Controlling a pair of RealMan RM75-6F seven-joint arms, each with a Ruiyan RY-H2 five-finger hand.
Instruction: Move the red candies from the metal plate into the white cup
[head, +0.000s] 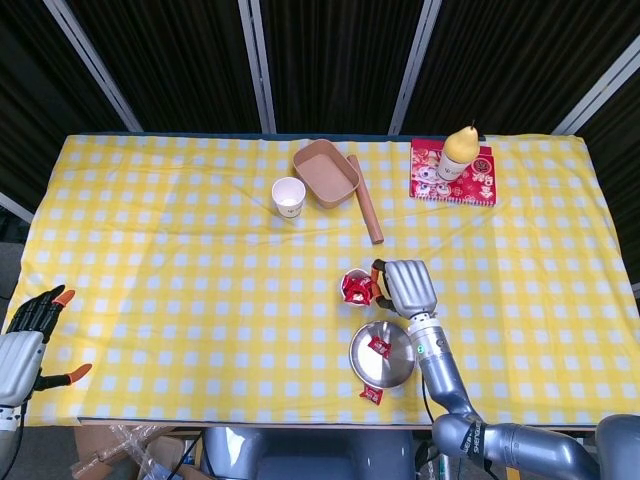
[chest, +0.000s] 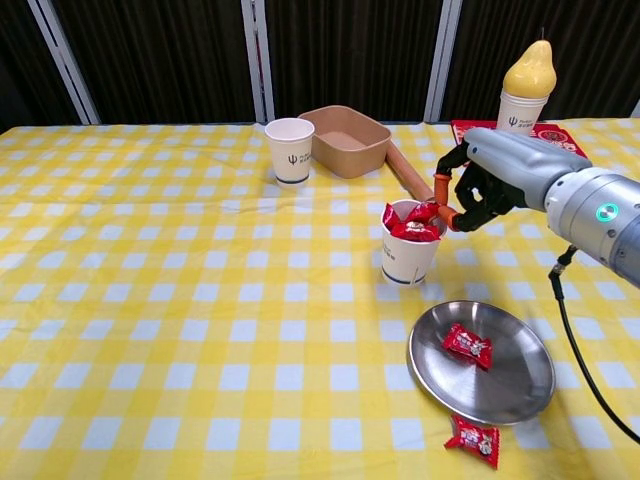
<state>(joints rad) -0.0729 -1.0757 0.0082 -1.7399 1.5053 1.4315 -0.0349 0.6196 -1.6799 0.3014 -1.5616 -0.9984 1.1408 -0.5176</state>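
Right hand (chest: 478, 185) pinches a red candy (chest: 424, 211) over the heaped white cup (chest: 409, 245); it could slide off the pile; one candy on the metal plate (chest: 520, 398), another off it; left hand (head: 25, 335) empty, spread.

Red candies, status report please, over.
Right robot hand at the white cup, pinching a candy over the rim. Left robot hand open, idle. One candy on the metal plate, another on the cloth. Nothing blocking.
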